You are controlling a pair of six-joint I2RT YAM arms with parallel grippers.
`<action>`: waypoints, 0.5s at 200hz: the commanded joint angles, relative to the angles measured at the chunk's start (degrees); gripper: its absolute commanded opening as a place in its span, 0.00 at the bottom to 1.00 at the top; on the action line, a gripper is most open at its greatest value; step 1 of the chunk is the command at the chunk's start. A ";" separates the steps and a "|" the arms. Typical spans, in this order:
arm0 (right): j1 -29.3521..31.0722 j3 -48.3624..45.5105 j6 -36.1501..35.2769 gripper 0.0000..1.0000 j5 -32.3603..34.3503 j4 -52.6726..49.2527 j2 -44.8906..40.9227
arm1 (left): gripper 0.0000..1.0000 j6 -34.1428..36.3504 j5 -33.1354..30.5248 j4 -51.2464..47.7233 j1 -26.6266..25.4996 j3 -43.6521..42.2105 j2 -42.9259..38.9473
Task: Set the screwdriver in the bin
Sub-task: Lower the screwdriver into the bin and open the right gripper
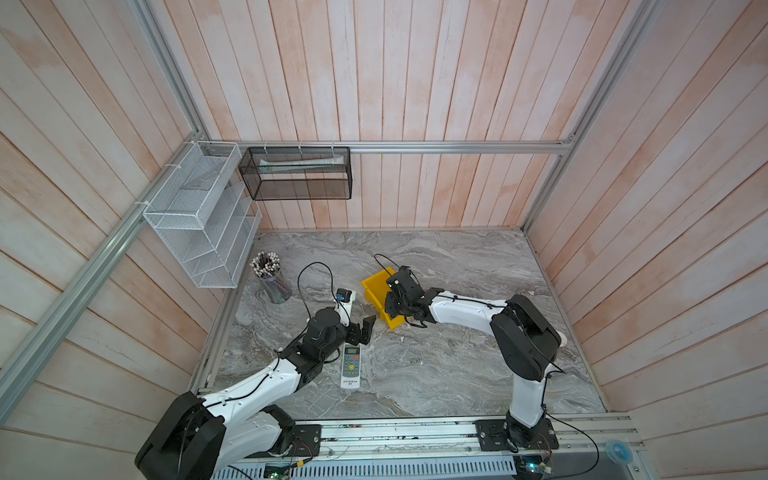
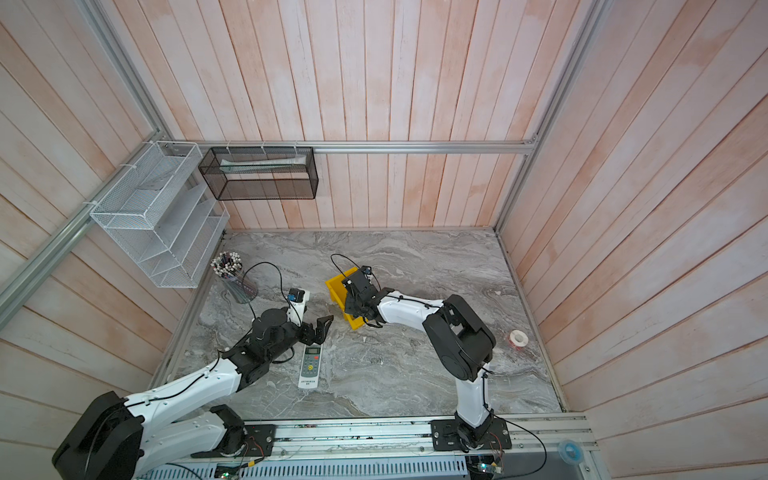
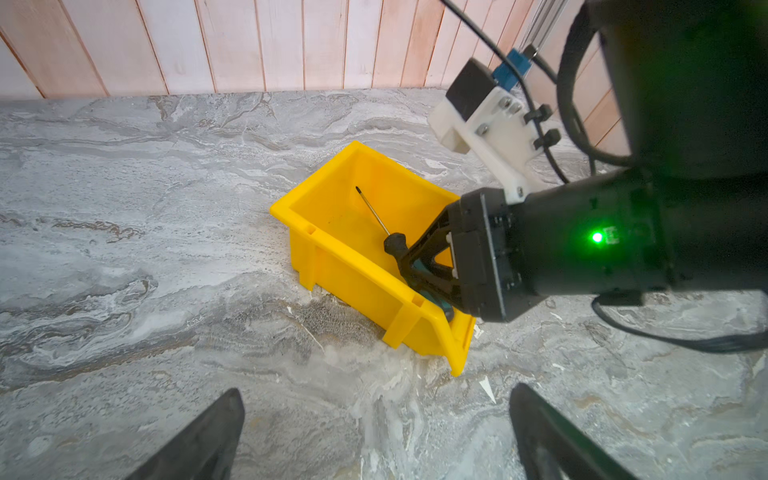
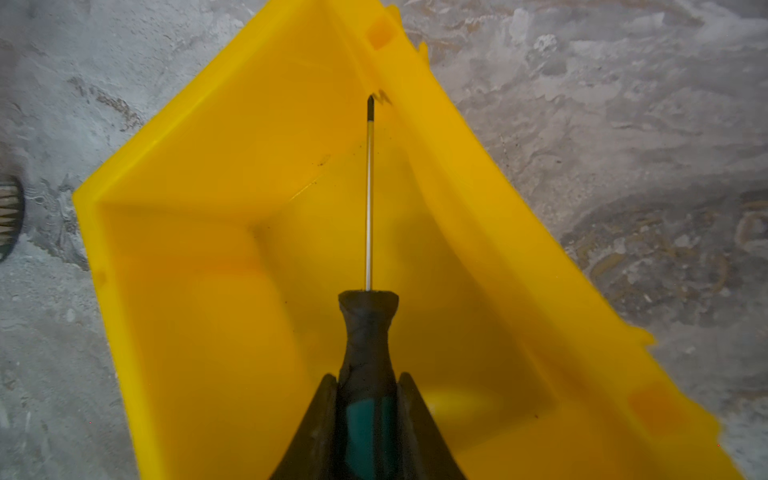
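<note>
Presently, in both top views the right gripper (image 1: 390,305) stands over the bin (image 1: 371,284), which sits on the counter (image 1: 436,374). The wrist hides the screwdriver from above. The left gripper (image 1: 367,330) hangs near the bin's low front end, apart from it, with its jaws spread and empty.

Left wrist view: the screwdriver (image 3: 394,244) is inside the bin's (image 3: 332,266) walls. It is tilted, with the tip raised toward the tall back wall and the handle toward the cut-away lip. The right gripper's (image 3: 405,254) jaws are clenched on the handle. Whether the butt touches the bin floor cannot be told.

Right wrist view: the jaws grasp the green-and-black handle. The shaft runs straight ahead, and its tip lies close to a side wall, perhaps against it.

Judgement: the step in hand is the release. To do it well, lower the handle until the tool lies low within the walls, then part the jaws fully. Lift straight up, so the jaws do not drag the handle over the low lip. Keep the tip off the wall, lest it shove the light bin.
</note>
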 commanded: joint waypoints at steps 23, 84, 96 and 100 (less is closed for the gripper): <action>0.79 -0.21 1.16 0.28 1.08 1.99 1.45 | 1.00 -0.52 0.42 1.73 0.20 0.01 -0.54; 0.81 -0.54 0.66 0.32 2.32 1.12 -0.16 | 1.00 -0.49 0.33 1.76 0.20 -0.16 -0.88; 0.78 -0.47 0.31 0.33 2.61 0.80 -0.79 | 1.00 -0.49 0.25 1.81 0.20 -0.17 -0.87; 0.80 -0.47 0.23 0.33 2.67 0.75 -1.01 | 1.00 -0.44 0.23 1.77 0.22 -0.17 -0.80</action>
